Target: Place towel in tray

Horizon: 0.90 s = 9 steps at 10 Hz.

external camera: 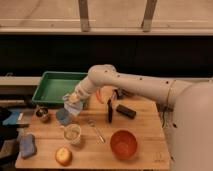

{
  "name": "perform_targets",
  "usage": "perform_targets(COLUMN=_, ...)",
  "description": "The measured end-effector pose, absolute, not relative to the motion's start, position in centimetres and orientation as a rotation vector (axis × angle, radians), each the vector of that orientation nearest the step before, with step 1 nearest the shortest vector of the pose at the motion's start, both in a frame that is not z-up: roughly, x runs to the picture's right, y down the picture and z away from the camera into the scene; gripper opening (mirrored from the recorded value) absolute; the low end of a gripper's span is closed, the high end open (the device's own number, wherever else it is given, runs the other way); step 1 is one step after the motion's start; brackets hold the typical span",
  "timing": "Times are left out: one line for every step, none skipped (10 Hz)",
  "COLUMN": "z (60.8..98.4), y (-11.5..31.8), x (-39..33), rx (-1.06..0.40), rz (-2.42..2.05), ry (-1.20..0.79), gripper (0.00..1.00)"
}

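My gripper is closed on the towel, a bluish cloth hanging limp beneath it, lifted clear of the worktop. I hang just off the near right corner of the green tray, not yet over its floor, and nothing lies in it as far as I can see. So I judge the pick done and the carry partly done; left are moving over the tray, lowering and letting go. Below the cloth stand a glass and a fork; an orange bowl sits well apart.
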State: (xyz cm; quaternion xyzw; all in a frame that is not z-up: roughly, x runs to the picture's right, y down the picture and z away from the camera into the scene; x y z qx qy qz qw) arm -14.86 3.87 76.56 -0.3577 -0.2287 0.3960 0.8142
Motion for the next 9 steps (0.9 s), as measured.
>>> perform_targets(z=76.8, y=2.3, x=-13.5, rx=-0.734, rz=0.89, ry=-0.522, gripper=0.0)
perform_targets(z=77.1, y=0.9, x=-12.0, rx=-0.696, rz=0.954, ry=-0.583, gripper=0.0)
perform_targets(z=77.2, y=0.3, x=-11.3, rx=-0.676, rz=0.983, ry=-0.608, gripper=0.0)
perform_targets(z=77.2, y=0.0, x=-11.1, rx=-0.668, rz=0.996, ry=-0.622, gripper=0.0)
perform_targets(z=77.2, y=0.1, x=-11.2, rx=-0.67, rz=0.994, ry=-0.622, gripper=0.0)
perform_targets(z=77.1, y=0.0, x=-11.3, rx=-0.671, rz=0.993, ry=-0.624, gripper=0.0)
perform_targets(z=77.2, y=0.1, x=-11.2, rx=-0.67, rz=0.995, ry=-0.622, gripper=0.0)
perform_targets(z=77.2, y=0.2, x=-11.1, rx=-0.671, rz=0.992, ry=-0.617, gripper=0.0)
perform_targets(z=77.5, y=0.5, x=-10.8, rx=-0.671, rz=1.007, ry=-0.615, gripper=0.0)
